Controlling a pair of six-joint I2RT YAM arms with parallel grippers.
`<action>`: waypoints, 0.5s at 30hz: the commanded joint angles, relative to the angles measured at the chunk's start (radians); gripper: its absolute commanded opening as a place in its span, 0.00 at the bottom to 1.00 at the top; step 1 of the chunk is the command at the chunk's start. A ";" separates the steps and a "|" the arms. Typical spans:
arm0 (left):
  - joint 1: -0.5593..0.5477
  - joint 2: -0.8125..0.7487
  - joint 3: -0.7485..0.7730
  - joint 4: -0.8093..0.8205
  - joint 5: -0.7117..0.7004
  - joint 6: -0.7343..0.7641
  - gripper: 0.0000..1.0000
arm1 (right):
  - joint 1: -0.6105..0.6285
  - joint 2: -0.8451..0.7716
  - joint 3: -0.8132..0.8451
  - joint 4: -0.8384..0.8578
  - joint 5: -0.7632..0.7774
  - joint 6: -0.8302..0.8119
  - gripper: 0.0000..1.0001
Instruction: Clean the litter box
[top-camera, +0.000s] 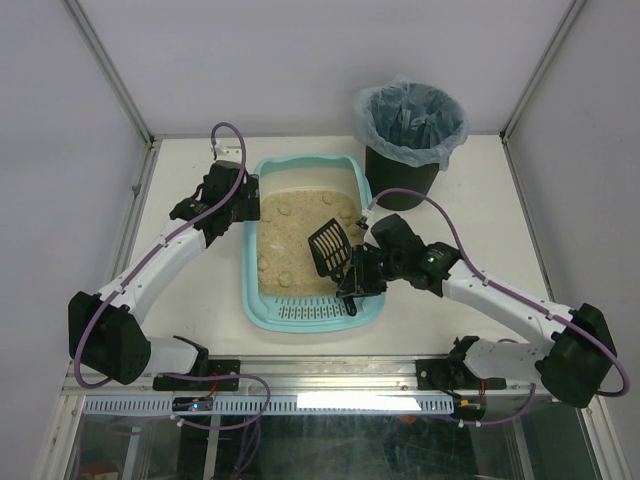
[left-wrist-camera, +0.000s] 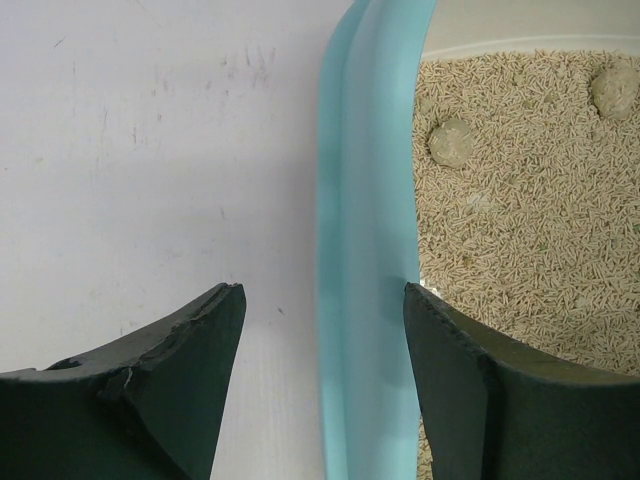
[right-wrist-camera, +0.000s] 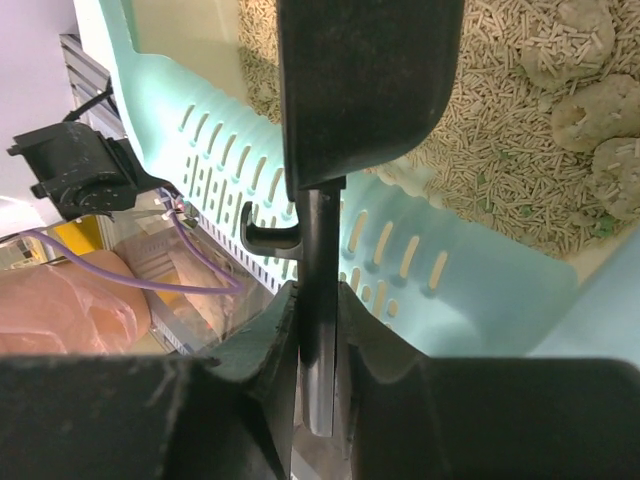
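Right end effector (right-wrist-camera: 318, 312) clamps scoop (right-wrist-camera: 360, 90) | left end effector (left-wrist-camera: 322, 296) straddles litter box (left-wrist-camera: 365, 200) rim

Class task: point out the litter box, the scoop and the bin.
litter box (top-camera: 300, 313), top external view, slotted strip at its near end.
scoop (top-camera: 328, 246), top external view, slotted blade.
bin (top-camera: 400, 185), top external view, black side wall.

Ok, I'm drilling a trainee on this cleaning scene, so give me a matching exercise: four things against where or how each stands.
Column one:
1. scoop
2. bin
3. left pincer
4. right pincer

Column two:
A. open, straddling the litter box rim
B. shut, holding a tool
C. beyond the box's far right corner, bag-lined
D. held over the litter

Pairs: 1-D, 2-C, 3-A, 4-B.
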 joint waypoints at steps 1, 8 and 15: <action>-0.005 -0.026 0.004 0.049 -0.012 0.008 0.66 | 0.022 0.019 0.023 0.038 0.048 0.001 0.22; -0.005 -0.028 0.003 0.049 -0.009 0.009 0.66 | 0.031 0.023 0.061 -0.021 0.100 -0.027 0.29; -0.005 -0.029 0.004 0.049 -0.009 0.010 0.66 | 0.032 0.000 0.092 -0.091 0.169 -0.063 0.30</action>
